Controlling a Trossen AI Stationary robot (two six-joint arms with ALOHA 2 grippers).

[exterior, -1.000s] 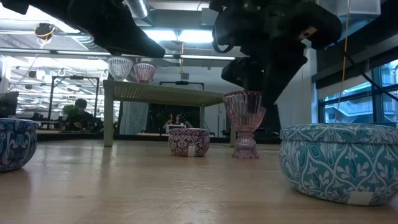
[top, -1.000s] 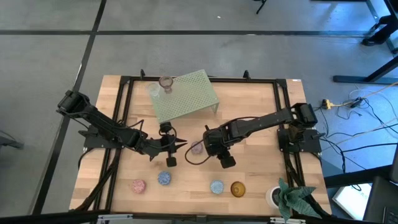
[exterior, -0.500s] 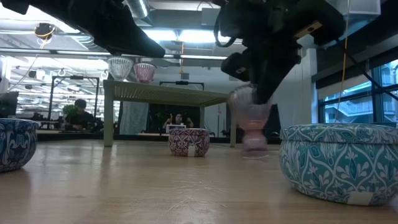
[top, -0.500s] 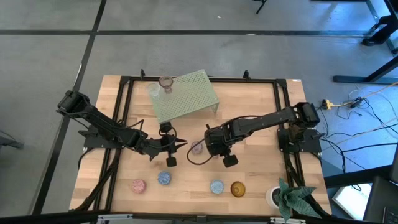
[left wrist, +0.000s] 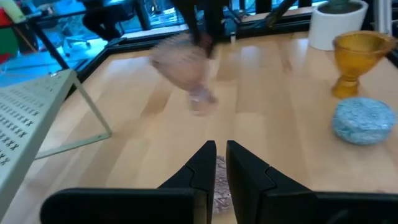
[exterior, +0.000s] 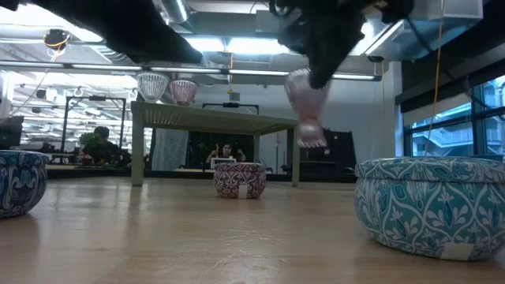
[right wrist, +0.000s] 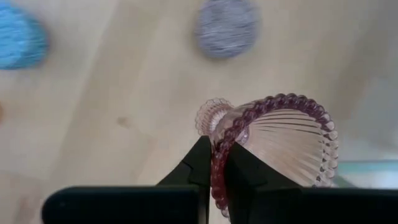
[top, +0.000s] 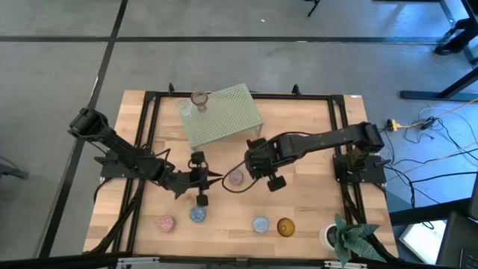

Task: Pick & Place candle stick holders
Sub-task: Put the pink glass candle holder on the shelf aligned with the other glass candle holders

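- We saw the right pincer point(right wrist: 214, 163) clamped on the beaded rim of a pink ribbed stemmed glass holder point(right wrist: 280, 143), which hung tilted, clear of the counter point(top: 299, 205), near the counter's middle and in front of the pale green perforated rack point(top: 224, 113).
- In the low view, that holder point(exterior: 306, 106) hung above the wood, with a small patterned pink cup point(exterior: 240, 179) standing lower and to its left.
- We found the left pincer point(left wrist: 219, 163) closed and empty, hovering well above the counter to the left of the lifted holder.
- Two holders point(top: 192, 102) stood on the rack's top.
- Four more point(top: 228, 221) lined the front edge of the counter.
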